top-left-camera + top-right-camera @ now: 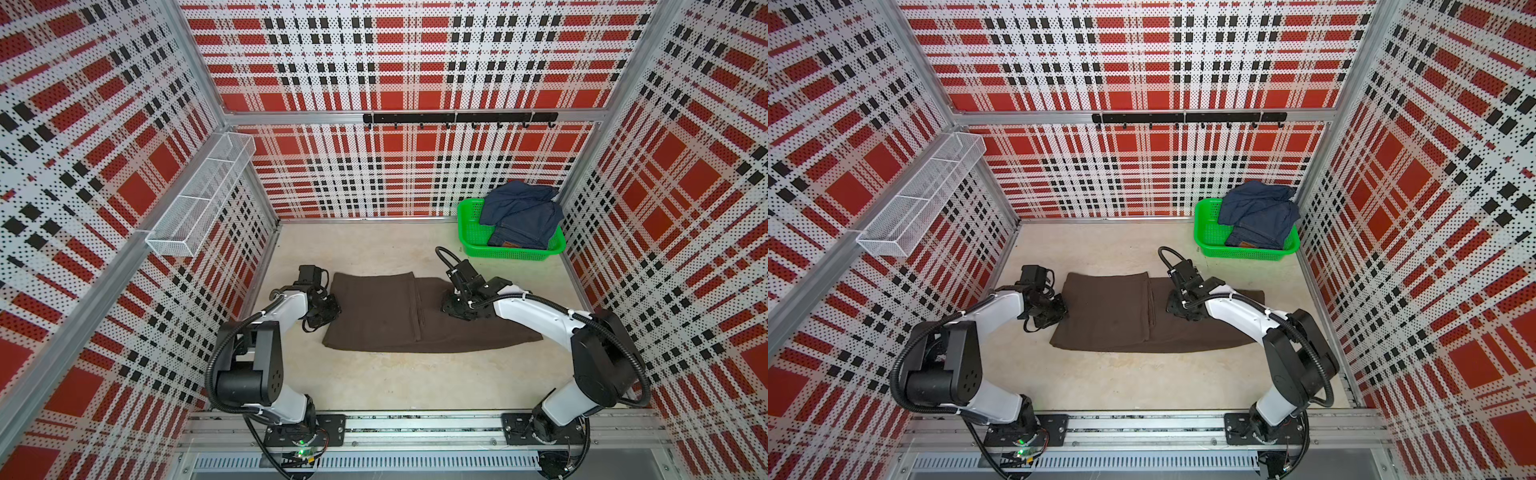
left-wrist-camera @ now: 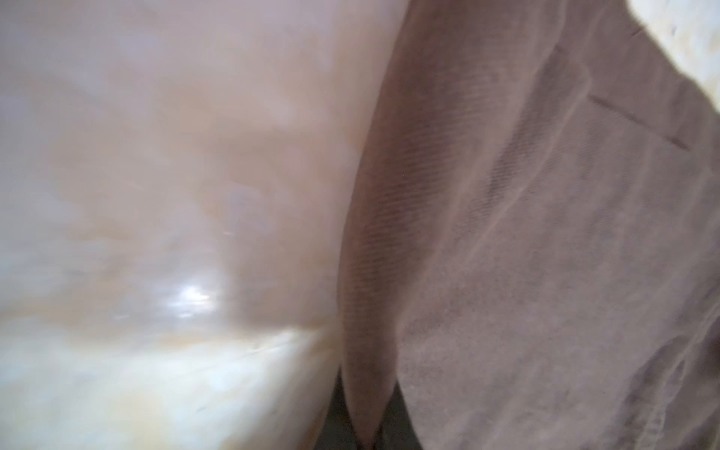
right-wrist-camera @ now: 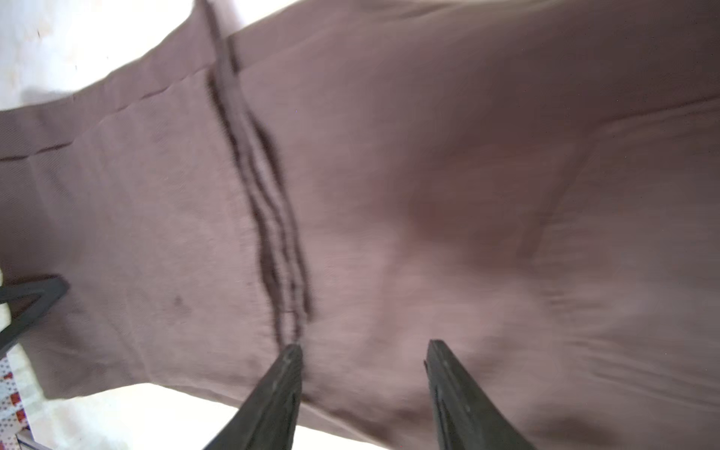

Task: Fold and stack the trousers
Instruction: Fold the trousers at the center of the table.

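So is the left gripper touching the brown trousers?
Touching: the left wrist view shows a fold of the trousers pinched in the left gripper.

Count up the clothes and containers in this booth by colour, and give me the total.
Brown: 1, the trousers
Blue: 1, the denim bundle, which may be more than one garment
Green: 1, the basket
White: 1, the wire shelf
Total: 4
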Controlling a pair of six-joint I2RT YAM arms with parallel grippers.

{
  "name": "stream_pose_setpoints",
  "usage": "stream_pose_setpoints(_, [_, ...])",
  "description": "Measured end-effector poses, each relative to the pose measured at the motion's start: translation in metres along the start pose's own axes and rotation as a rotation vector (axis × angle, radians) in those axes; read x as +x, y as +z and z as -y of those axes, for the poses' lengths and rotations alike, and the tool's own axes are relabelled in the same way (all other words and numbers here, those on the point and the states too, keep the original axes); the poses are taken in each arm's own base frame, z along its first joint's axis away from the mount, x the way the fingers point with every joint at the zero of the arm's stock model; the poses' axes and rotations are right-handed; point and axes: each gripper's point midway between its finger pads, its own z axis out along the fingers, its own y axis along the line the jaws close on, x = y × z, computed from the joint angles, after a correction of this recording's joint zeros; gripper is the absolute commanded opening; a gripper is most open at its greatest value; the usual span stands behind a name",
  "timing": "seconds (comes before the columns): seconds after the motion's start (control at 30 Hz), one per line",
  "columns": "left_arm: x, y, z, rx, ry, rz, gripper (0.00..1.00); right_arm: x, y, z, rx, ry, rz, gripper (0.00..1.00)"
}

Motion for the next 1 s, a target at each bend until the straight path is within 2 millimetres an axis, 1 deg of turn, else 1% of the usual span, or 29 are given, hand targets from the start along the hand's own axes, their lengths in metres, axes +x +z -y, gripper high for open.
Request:
stream_pose_setpoints(0.13, [-0.035,-0.029,-0.018,-0.082,-0.049,0.105,0.00,-0.011,-0.006,0.017,0.008,0.038,0.028,0.56])
stream_pose_setpoints(0.27, [-0.068,-0.061,-0.043,-0.189,-0.106,0.205,0.00,-0.021,-0.012,0.046,0.035,0.087,0.054,0.57])
stream_pose_setpoints(0.37, [-0.085,-0.081,-0.057,-0.263,-0.132,0.258,0.00,-0.028,-0.016,0.068,0.050,0.123,0.066,0.57])
stream_pose_setpoints(0.43, [-0.092,-0.091,-0.059,-0.291,-0.134,0.284,0.00,-0.030,-0.017,0.081,0.054,0.138,0.065,0.57])
stream_pose_setpoints(0.47, [-0.095,-0.095,-0.057,-0.296,-0.127,0.294,0.00,-0.030,-0.017,0.087,0.057,0.142,0.061,0.57])
stream_pose_setpoints(0.53, [-0.097,-0.099,-0.045,-0.285,-0.097,0.300,0.00,-0.029,-0.016,0.096,0.060,0.147,0.052,0.58])
stream_pose_setpoints(0.6, [-0.095,-0.098,-0.024,-0.252,-0.047,0.294,0.00,-0.025,-0.013,0.098,0.052,0.134,0.035,0.58])
stream_pose_setpoints(0.67, [-0.086,-0.092,0.000,-0.205,0.009,0.270,0.00,-0.021,-0.011,0.095,0.029,0.118,0.019,0.58])
stream_pose_setpoints(0.77, [-0.071,-0.085,0.029,-0.134,0.070,0.231,0.00,-0.015,-0.005,0.092,-0.005,0.106,-0.001,0.58])
stream_pose_setpoints(0.93, [-0.048,-0.078,0.069,-0.043,0.132,0.179,0.00,-0.006,0.006,0.088,-0.049,0.095,-0.038,0.57])
stream_pose_setpoints(1.0, [-0.038,-0.076,0.084,-0.012,0.153,0.163,0.00,-0.005,0.011,0.086,-0.064,0.094,-0.045,0.57])
